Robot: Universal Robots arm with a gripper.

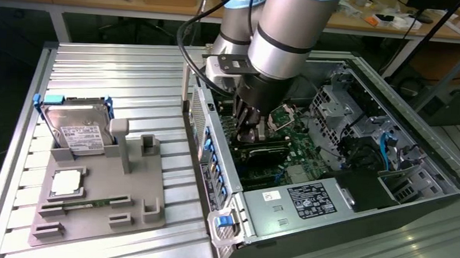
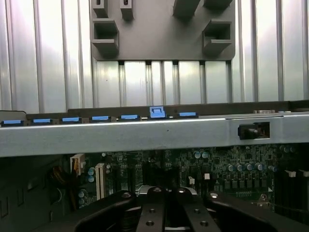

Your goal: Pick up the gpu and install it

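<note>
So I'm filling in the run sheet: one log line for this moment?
pincer: shut, down inside open computer case over motherboard | gpu: not made out | hard drive: on grey holder

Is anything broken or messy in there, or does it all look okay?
Nothing looks broken or spilled. The computer case lies on its side with its cover off, so the green motherboard shows. The gripper is shut and reaches down inside it. The hard drive and memory stick sit neatly in the grey holder on the table.
</note>
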